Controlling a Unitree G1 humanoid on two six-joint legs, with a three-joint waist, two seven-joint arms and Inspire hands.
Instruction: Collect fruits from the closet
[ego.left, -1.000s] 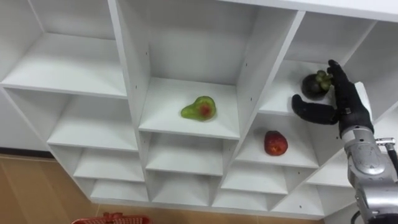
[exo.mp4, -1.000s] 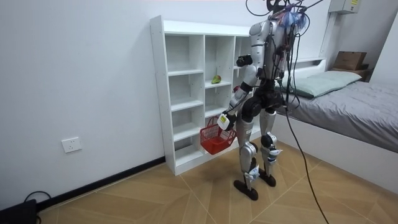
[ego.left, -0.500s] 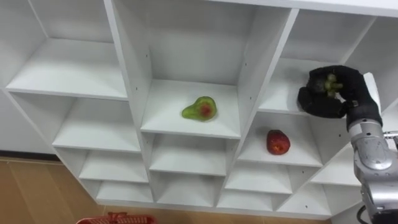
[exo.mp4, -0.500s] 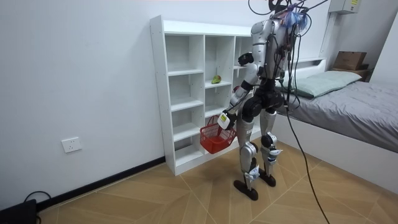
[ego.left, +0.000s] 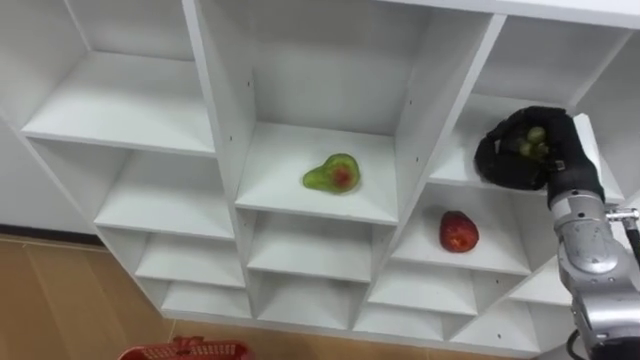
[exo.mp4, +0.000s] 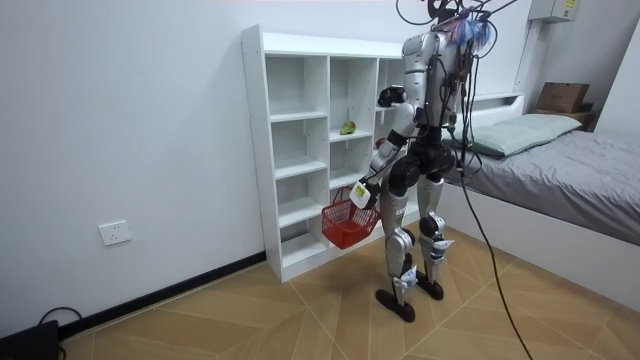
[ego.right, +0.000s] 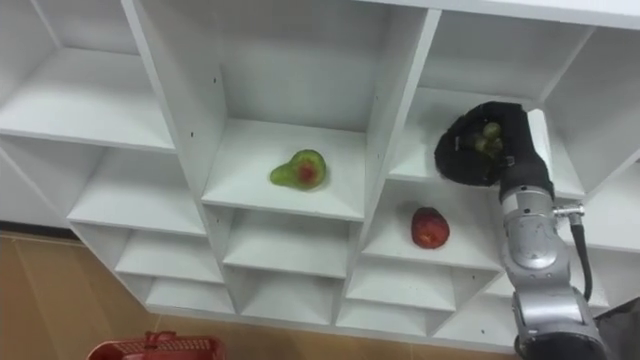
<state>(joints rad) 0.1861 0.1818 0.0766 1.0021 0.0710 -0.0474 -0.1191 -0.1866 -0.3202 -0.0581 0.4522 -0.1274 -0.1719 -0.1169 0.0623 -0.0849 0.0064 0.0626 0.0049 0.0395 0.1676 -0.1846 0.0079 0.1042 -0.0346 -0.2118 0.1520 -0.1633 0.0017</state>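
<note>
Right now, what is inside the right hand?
A dark fruit, its green leaves showing between the fingers. The right hand curls round it, covering most of it; whether it rests on the shelf is hidden. The left hand holds the basket.

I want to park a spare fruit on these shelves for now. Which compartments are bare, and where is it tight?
The left column's compartments are all bare, and so are the middle column's shelves below the green-red fruit. Crowded: the right column, where the right robot hand is curled round a dark fruit above the red fruit.
</note>
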